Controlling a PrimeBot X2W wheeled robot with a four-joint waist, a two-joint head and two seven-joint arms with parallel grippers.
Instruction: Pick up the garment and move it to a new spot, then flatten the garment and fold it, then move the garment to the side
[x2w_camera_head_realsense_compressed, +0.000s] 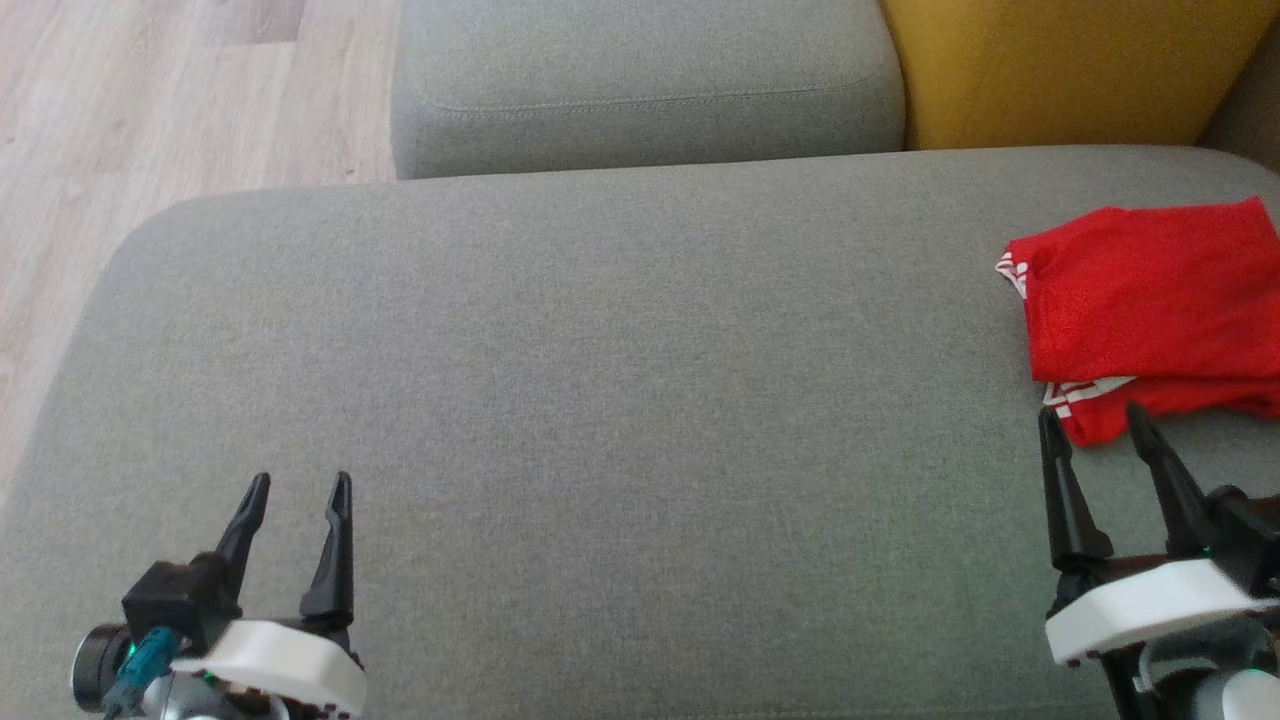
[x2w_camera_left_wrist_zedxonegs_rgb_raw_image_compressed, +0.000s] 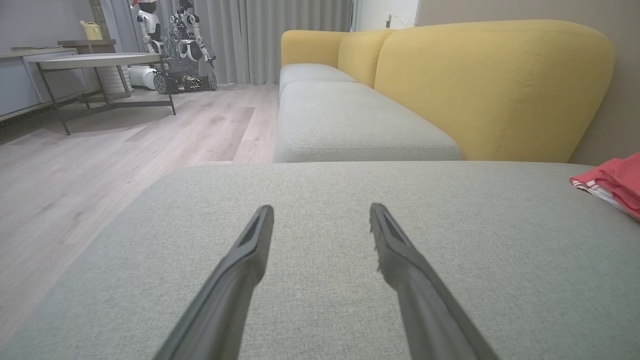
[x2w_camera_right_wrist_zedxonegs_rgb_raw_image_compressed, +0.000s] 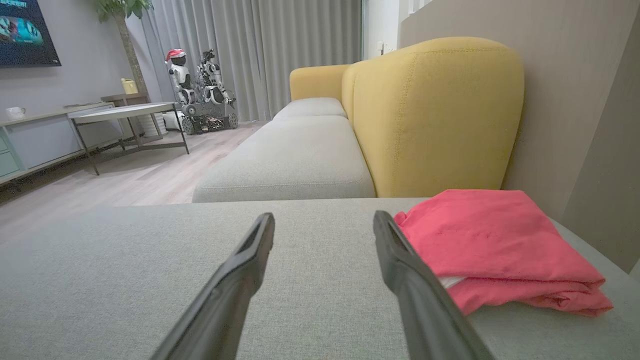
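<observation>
Our left claw (x2w_camera_head_realsense_compressed: 302, 480) is released, its fingers spread with nothing between them, over the near left part of the grey seat (x2w_camera_head_realsense_compressed: 600, 350). Our right claw (x2w_camera_head_realsense_compressed: 1090, 412) is released too, its tips just beside the near edge of the red garment (x2w_camera_head_realsense_compressed: 1150, 300). We cannot tell whether they touch. The garment lies folded at the seat's right end, near the yellow backrest (x2w_camera_head_realsense_compressed: 1050, 70). Wood floor (x2w_camera_head_realsense_compressed: 150, 100) lies to the left.

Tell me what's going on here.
Nothing is being held. The red garment lies folded at the right end of the grey sofa seat. The right gripper is open at the garment's near edge. The left gripper is open over the seat, well away from it.
</observation>
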